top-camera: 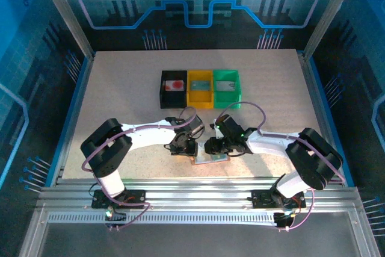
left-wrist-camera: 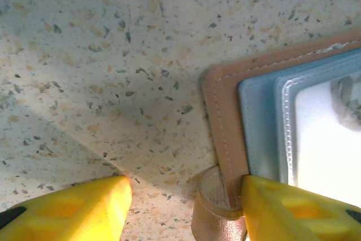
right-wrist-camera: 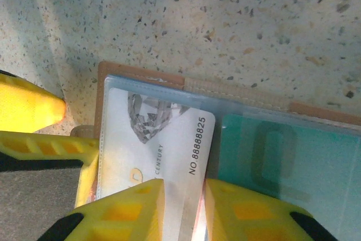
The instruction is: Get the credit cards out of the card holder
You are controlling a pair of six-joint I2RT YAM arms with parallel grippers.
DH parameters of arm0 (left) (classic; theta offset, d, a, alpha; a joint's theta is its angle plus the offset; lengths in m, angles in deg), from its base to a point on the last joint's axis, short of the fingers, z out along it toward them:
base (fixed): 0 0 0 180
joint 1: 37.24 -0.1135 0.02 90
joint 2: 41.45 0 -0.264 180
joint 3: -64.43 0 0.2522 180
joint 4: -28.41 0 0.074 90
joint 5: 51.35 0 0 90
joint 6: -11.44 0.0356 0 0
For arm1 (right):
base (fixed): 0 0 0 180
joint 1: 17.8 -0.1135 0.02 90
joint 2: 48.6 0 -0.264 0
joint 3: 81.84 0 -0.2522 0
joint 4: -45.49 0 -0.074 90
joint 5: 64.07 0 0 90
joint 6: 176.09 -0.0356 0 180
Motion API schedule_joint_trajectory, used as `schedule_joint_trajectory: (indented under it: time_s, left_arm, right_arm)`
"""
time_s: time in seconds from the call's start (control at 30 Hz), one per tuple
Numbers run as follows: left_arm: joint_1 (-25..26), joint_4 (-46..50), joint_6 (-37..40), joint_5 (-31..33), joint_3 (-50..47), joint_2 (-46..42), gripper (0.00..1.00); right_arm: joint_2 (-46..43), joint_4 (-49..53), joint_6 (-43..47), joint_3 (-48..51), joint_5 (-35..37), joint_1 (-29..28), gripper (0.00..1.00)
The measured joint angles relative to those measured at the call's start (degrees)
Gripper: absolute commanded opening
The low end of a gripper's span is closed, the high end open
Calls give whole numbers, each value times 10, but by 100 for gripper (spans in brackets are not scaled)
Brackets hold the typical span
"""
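Yellow fingers of my right gripper (right-wrist-camera: 183, 196) stand close together over a pale card (right-wrist-camera: 158, 145) printed with a number. Its edge sits in the narrow gap, and I cannot tell whether they pinch it. That card lies on the open salmon card holder (right-wrist-camera: 141, 74), beside a teal-green card (right-wrist-camera: 282, 162) under clear plastic. My left gripper (left-wrist-camera: 186, 196) is spread apart, one finger (left-wrist-camera: 282, 207) on the holder's corner by its strap (left-wrist-camera: 211, 207). The holder rests near the table's (top-camera: 120, 88) front edge, between both arms.
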Motion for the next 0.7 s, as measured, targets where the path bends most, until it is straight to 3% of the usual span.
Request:
schedule_joint_trajectory:
  time_s: [0.7]
  left_arm:
    - [-3, 6, 0, -5, 7, 8, 56]
  right_arm:
    - [-7, -56, 1, 35, -10, 7, 14]
